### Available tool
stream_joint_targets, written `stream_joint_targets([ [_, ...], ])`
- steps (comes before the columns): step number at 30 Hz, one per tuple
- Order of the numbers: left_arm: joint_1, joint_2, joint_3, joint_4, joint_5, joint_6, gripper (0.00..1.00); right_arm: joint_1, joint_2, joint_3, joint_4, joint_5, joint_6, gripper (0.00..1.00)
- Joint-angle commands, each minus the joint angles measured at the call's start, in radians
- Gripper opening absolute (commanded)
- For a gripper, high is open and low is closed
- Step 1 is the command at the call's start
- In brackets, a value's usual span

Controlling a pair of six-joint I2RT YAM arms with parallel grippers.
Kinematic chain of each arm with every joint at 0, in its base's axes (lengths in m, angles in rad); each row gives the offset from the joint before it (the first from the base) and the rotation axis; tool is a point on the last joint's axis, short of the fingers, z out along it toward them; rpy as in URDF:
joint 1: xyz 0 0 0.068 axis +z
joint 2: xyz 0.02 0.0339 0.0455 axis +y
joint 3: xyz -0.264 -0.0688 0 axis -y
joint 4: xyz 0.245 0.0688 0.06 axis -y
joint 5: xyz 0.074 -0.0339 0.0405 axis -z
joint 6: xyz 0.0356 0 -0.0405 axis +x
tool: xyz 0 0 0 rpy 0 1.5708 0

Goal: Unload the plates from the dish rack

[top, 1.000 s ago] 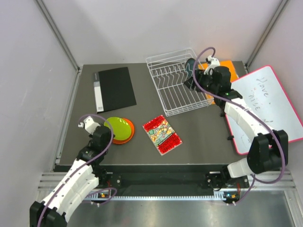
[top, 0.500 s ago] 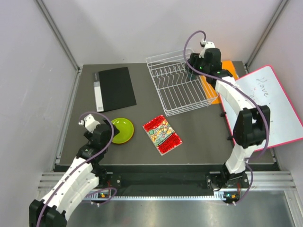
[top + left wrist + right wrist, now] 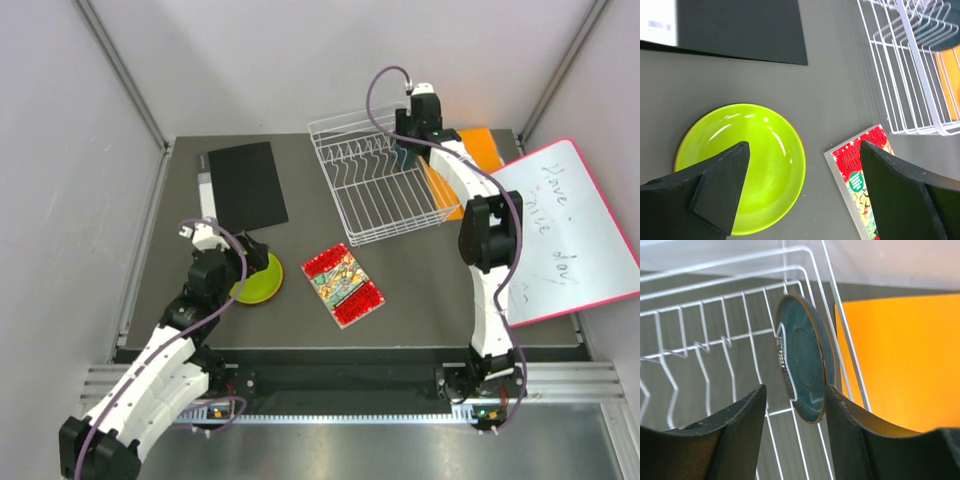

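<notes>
A lime green plate (image 3: pixel 258 281) (image 3: pixel 740 165) lies flat on the table at the near left, with a thin orange rim showing under its edge. Just above it hovers my left gripper (image 3: pixel 250 266) (image 3: pixel 803 150), open and holding nothing. The white wire dish rack (image 3: pixel 380 190) (image 3: pixel 915 50) (image 3: pixel 705 302) stands at the back right. A dark teal plate (image 3: pixel 807 370) stands on edge at the rack's far right end. My right gripper (image 3: pixel 408 150) (image 3: pixel 795 390) is open astride it: the right finger is at the plate's rim, the left finger is still apart.
A black folder (image 3: pixel 240 185) (image 3: pixel 740 30) lies at the back left. A red patterned packet (image 3: pixel 343 285) (image 3: pixel 860 170) lies mid-table beside the lime plate. A flat orange board (image 3: pixel 470 145) (image 3: pixel 900 355) sits right of the rack, and a whiteboard (image 3: pixel 560 230) leans at the right edge.
My left gripper has opened, let go of the lime plate and moved up over it. My right arm has swung to the rack's far right end, its jaws narrowing around the teal plate.
</notes>
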Motion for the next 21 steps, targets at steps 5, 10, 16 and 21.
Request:
stream_joint_targets([
  [5,0.003,0.089,0.022,0.132,0.082,0.041,0.95,-0.023,0.045,0.037,0.009,0.071,-0.044,0.50],
  [10,0.002,0.070,-0.001,0.164,0.068,0.042,0.95,-0.033,0.046,0.016,0.031,0.058,-0.035,0.51],
  [16,0.002,0.076,-0.009,0.169,0.059,0.042,0.95,-0.049,0.101,0.045,0.031,0.015,-0.024,0.45],
  [21,0.003,0.101,-0.006,0.177,0.061,0.047,0.95,-0.058,0.156,0.097,0.034,-0.031,-0.018,0.29],
])
